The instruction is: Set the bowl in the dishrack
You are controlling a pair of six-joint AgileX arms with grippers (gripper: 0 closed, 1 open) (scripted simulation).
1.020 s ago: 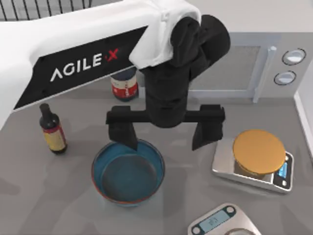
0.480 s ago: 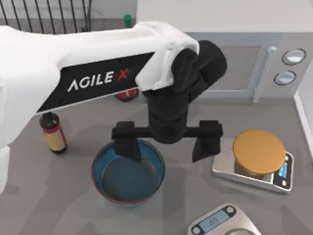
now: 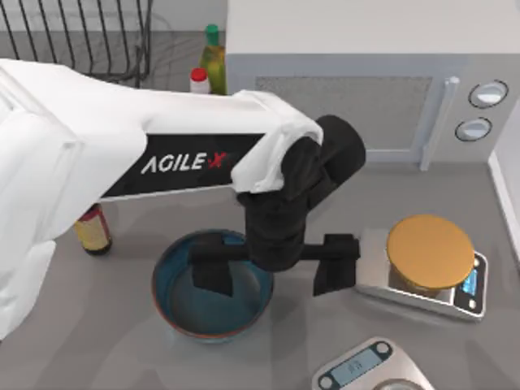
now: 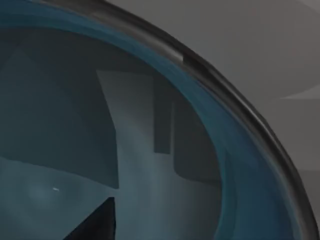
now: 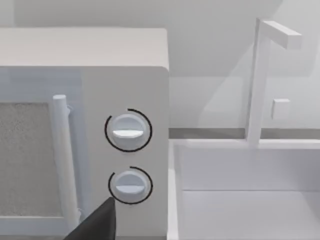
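The left gripper [image 3: 275, 270] hangs low at the lower centre of the top view with fingers spread wide, one finger [image 3: 211, 272] inside the blue-glazed bowl [image 3: 175, 305] and the other outside its right rim, near the silver scale [image 3: 374, 272]. The bowl rests on the grey table [image 3: 81, 325], well apart from the wire dishrack [image 3: 81, 36] at upper left. The left wrist view shows the bowl's interior and rim [image 4: 240, 165] close up; the right wrist view faces the microwave [image 5: 85, 55].

The left gripper [image 3: 272, 272] now sits lower, toward six o'clock, one finger inside the bowl [image 3: 213, 284] and the other outside its rim. The arm's retreat uncovers the dishrack [image 3: 81, 36] at eleven o'clock.
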